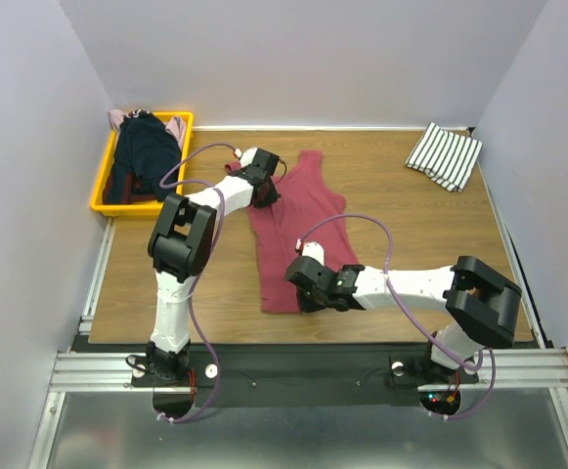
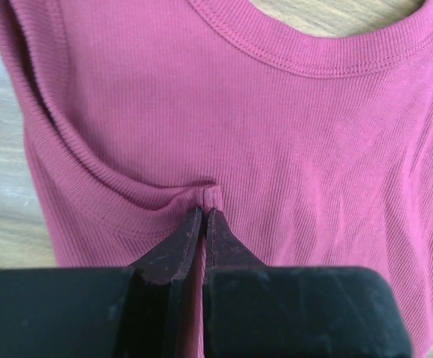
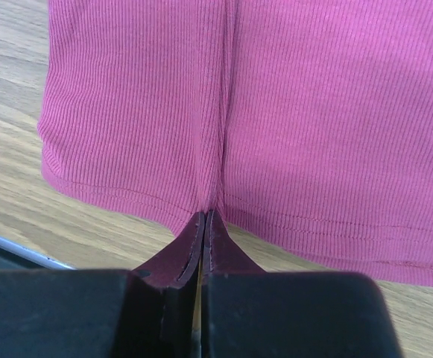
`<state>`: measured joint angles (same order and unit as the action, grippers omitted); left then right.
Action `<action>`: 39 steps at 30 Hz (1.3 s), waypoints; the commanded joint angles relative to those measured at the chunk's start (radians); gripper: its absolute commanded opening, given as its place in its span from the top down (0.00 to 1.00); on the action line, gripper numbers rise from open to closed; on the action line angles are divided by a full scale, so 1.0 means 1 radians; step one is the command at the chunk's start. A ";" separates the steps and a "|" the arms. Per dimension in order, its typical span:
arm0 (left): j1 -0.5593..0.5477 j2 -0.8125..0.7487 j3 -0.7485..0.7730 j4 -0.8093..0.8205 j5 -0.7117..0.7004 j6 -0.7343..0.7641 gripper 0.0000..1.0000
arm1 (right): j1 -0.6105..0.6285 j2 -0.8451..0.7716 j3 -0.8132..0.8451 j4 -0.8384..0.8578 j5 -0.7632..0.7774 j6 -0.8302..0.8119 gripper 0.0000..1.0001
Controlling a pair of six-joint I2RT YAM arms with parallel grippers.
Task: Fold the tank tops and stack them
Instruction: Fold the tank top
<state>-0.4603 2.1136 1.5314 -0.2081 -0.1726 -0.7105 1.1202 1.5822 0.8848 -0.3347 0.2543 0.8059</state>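
Left gripper: I am seeing its jaws pressed together on a small pleat of the dark red tank top, just beside the armhole binding and below the scooped neck.
Right gripper: its jaws are pinching the bottom hem, at the foot of a crease running up the cloth.
Where the top is lying: it is lying spread on the wooden table between the two arms, neck toward the far wall and hem toward the bases.
Risk, thin bite: both grips are holding only a sliver of ribbed fabric, so I am expecting either one to slip free if I pull fast.
Risk, layers: I cannot tell whether each pinch is taking one layer or both; a single layer would leave the back dragging and the fold bunching.
Risk, uneven travel: if the arms are not moving together, the stretchy cloth will be skewing and the edges will not be meeting.
Risk, cable: the right arm's purple cable is looping over the top and could snag it.
Around: a folded striped tank top is lying at the far right, well apart; a yellow bin at the far left is holding a navy top and a pale pink top.
In the way: the left arm's own elbow is standing near the bin.
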 commanded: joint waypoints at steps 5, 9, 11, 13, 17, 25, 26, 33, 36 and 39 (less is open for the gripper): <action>-0.005 -0.013 0.023 0.029 -0.024 0.031 0.87 | 0.003 -0.045 -0.007 0.028 0.007 0.009 0.97; -0.001 -0.073 0.027 0.056 -0.002 0.072 0.64 | 0.001 -0.112 0.000 0.025 0.020 -0.016 0.70; 0.003 -0.089 0.047 0.053 0.022 0.089 0.60 | 0.003 -0.137 0.014 0.013 0.037 -0.027 0.53; 0.017 -0.118 0.058 0.058 0.039 0.100 0.57 | 0.003 -0.154 0.040 -0.027 0.059 -0.046 0.51; 0.067 -0.181 0.049 0.062 0.082 0.091 0.57 | 0.012 -0.131 0.150 -0.061 0.062 -0.088 0.56; 0.181 -0.179 0.003 0.052 0.071 0.060 0.60 | 0.050 0.133 0.359 -0.063 0.005 -0.165 0.67; 0.187 -0.170 0.001 0.053 0.077 0.060 0.60 | 0.052 0.154 0.371 -0.063 0.002 -0.168 0.67; 0.209 -0.044 0.048 0.052 0.102 0.083 0.62 | 0.058 0.280 0.425 -0.066 0.017 -0.189 0.67; 0.210 -0.001 0.068 0.056 0.105 0.088 0.63 | 0.064 0.317 0.428 -0.066 0.016 -0.192 0.67; 0.212 0.041 0.091 0.046 0.105 0.088 0.65 | 0.069 0.335 0.424 -0.066 0.008 -0.192 0.66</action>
<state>-0.2478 2.1418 1.5520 -0.1589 -0.0746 -0.6437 1.1732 1.8961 1.2694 -0.4034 0.2569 0.6304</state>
